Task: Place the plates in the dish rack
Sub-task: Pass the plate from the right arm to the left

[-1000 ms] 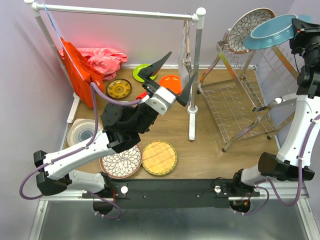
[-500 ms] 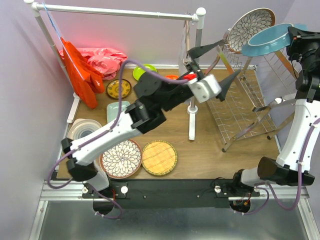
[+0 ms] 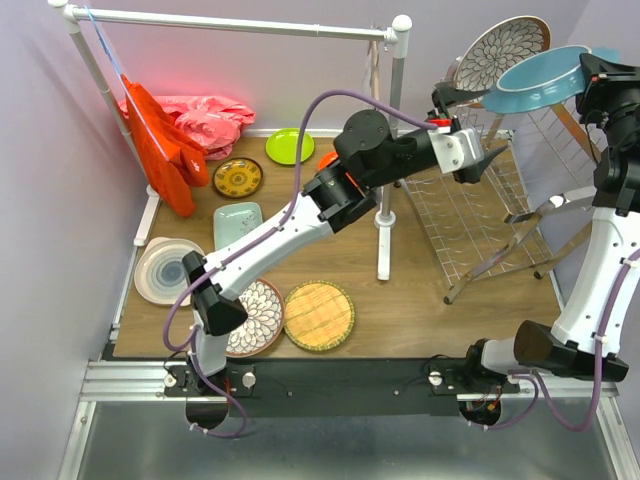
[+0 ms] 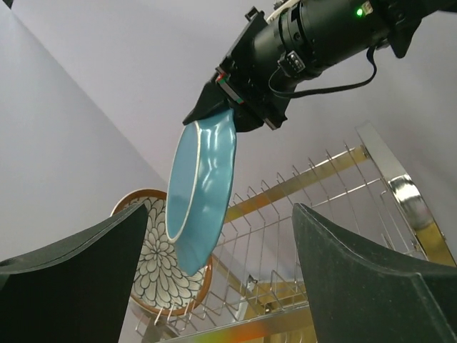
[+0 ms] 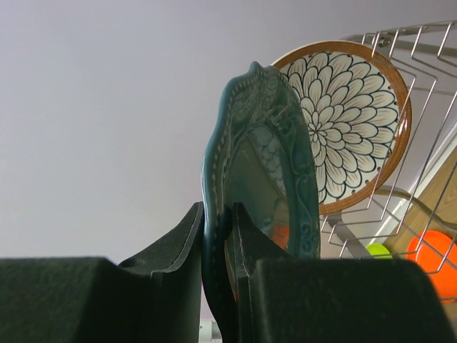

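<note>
My right gripper (image 3: 588,72) is shut on the rim of the teal scalloped plate (image 3: 541,78) and holds it in the air above the dish rack (image 3: 478,215). In the right wrist view the fingers (image 5: 187,236) pinch the plate's edge (image 5: 263,157). A brown-rimmed floral plate (image 3: 497,56) stands at the rack's far end. My left gripper (image 3: 470,122) is open and empty, reaching over the rack just below and left of the teal plate (image 4: 203,187). The other plates lie on the table: lime green (image 3: 289,146), yellow-brown patterned (image 3: 238,178), mint tray (image 3: 236,224), white ringed (image 3: 165,270), floral (image 3: 252,318), woven yellow (image 3: 319,315).
The white pipe clothes rail (image 3: 391,150) stands just left of the rack, with the left arm reaching past its post. An orange plate (image 3: 326,160) is mostly hidden behind the left arm. Red (image 3: 160,145) and pink (image 3: 208,118) cloths hang at the back left.
My left arm has swung from over the middle of the table far right and back to the rack, jaws open throughout. The right gripper has kept the teal plate almost still.
</note>
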`<state>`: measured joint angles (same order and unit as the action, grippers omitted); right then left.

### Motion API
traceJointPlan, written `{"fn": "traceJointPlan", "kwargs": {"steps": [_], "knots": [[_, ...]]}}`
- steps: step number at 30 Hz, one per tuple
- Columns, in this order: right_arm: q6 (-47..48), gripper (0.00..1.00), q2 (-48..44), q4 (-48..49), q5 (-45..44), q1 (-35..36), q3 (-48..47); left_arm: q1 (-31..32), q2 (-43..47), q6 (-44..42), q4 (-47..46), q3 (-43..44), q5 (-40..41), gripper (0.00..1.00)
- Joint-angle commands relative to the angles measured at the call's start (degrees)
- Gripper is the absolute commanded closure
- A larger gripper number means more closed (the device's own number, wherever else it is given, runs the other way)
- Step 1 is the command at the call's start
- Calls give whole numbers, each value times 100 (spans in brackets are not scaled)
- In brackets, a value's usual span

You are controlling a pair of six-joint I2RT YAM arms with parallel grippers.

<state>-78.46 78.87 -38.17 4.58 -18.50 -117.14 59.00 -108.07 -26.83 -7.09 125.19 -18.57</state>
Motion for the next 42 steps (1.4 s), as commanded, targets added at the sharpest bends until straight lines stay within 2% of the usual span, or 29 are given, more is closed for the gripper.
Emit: {"fn": "traceJointPlan", "kwargs": {"steps": [1,8,14,17,23,27,42], "knots": [[-530,100,-355,644,104,-39,-133,24,-380,-32,24,357,72,11],[-741,100,-460,601,289,-39,-134,-3,-785,-401,-371,480,1055,12],[-838,100,-557,565,394,-39,7,-55,-1154,-569,-837,603,1522,14],[-891,100,-583,548,456,-39,34,-91,-1295,-631,-1048,691,1654,16],[-961,100,-583,521,500,-39,-2,-170,-1506,-736,-1365,788,2084,28],[-1014,100,-583,478,535,-39,-2,-240,-1647,-745,-1514,919,2121,32],[-1137,99,-741,337,834,-31,86,-310,-2069,-674,-1743,1342,1417,32]]}}
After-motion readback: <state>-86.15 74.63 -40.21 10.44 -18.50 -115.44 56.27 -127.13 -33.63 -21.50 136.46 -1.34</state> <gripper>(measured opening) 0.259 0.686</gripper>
